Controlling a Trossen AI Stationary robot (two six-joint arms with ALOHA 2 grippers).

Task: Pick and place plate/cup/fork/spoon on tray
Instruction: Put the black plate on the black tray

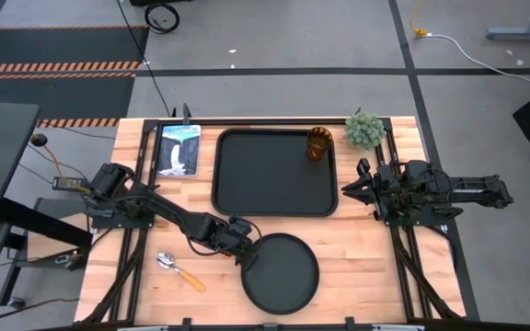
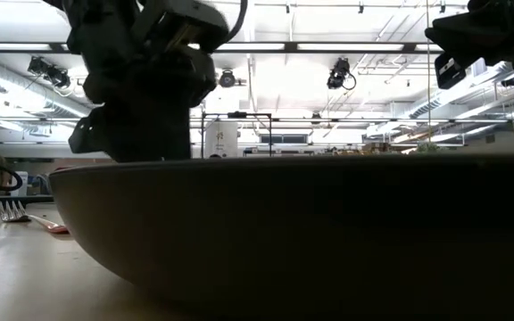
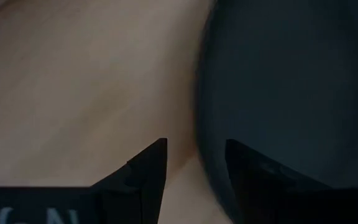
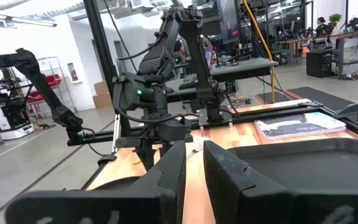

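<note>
The left tool (image 1: pixel 245 255), fingers spread, is straddling the plate (image 1: pixel 283 273) rim on the desk (image 1: pixel 366 267); it should be closing squarely before lifting

The wooden table (image 1: pixel 357 267) carries the tray (image 1: pixel 274 175), plate (image 1: pixel 281 273), spoon (image 1: pixel 180 270), plant (image 1: pixel 364 130) — and 1 picture card (image 1: pixel 178 150).
</note>
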